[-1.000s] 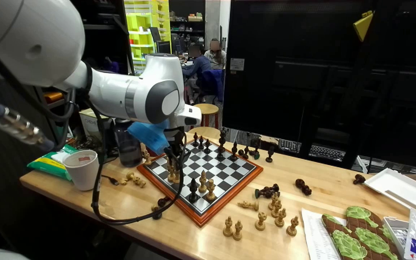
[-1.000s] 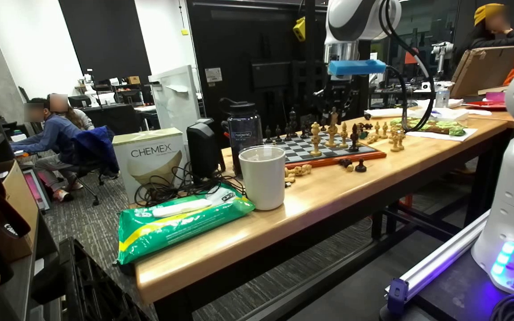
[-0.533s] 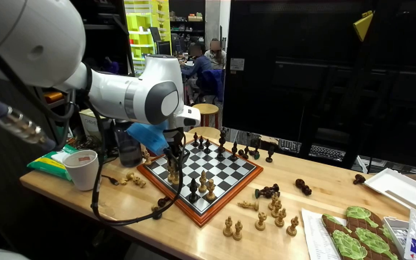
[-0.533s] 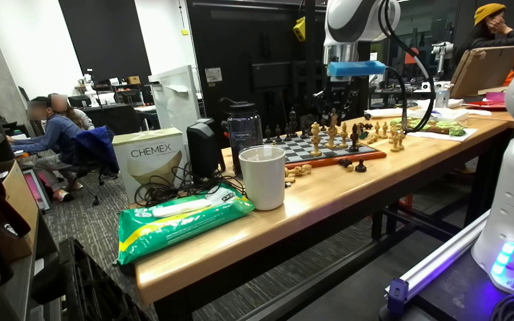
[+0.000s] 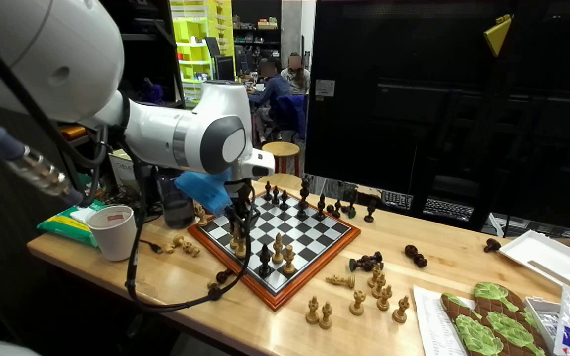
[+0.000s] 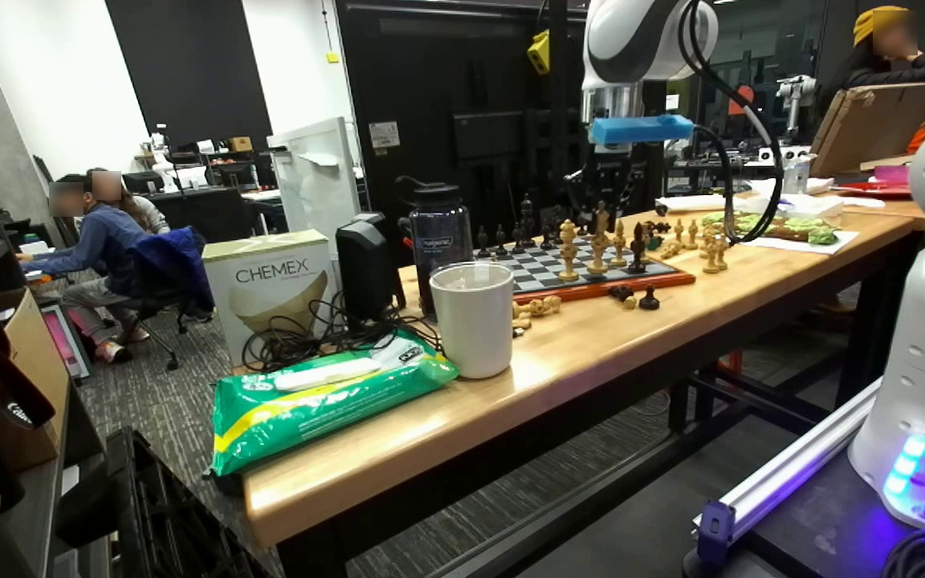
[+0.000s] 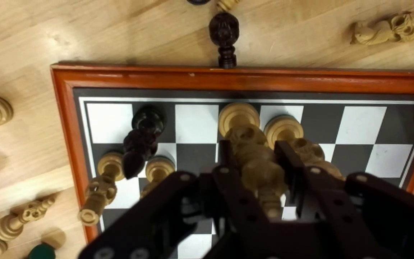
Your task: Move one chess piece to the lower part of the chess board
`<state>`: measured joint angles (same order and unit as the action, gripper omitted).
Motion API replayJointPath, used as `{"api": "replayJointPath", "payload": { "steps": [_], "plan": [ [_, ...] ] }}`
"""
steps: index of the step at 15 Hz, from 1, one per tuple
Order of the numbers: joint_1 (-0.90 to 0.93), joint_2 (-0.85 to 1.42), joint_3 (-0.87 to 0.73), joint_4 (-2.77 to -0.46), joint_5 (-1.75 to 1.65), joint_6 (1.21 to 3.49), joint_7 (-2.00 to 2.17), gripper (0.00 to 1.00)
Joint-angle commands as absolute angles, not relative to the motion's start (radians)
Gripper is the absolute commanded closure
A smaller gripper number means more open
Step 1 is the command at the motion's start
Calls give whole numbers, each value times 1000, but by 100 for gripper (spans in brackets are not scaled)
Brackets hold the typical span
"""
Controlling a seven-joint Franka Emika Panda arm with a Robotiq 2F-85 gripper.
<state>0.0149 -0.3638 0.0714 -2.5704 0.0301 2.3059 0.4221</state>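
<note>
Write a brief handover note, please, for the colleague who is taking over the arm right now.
Gripper: looks shut on a tall light chess piece, held upright.
Where: the held piece is over or on an edge row of the board; whether its base touches cannot be told. A second light piece stands close beside it.
Done: piece gripped and positioned at that row.
Left: probably lower it if needed, open, and lift away without knocking its neighbour; check that this row is the lower part meant.
</note>
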Motion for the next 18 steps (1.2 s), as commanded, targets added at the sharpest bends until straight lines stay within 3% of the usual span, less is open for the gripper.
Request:
{"api": "replayJointPath", "payload": {
  "steps": [1, 9, 10, 12, 18],
  "plan": [
    [5, -353, 77, -2570, 41, 2330, 394, 92],
    [5, -310, 70, -2545, 42, 2333, 367, 92],
    [5, -306, 69, -2542, 40, 2331, 366, 43],
    [5, -301, 69, -2534, 39, 2329, 364, 39],
    [2, -290, 71, -2511, 29, 2317, 363, 1]
  ]
}}
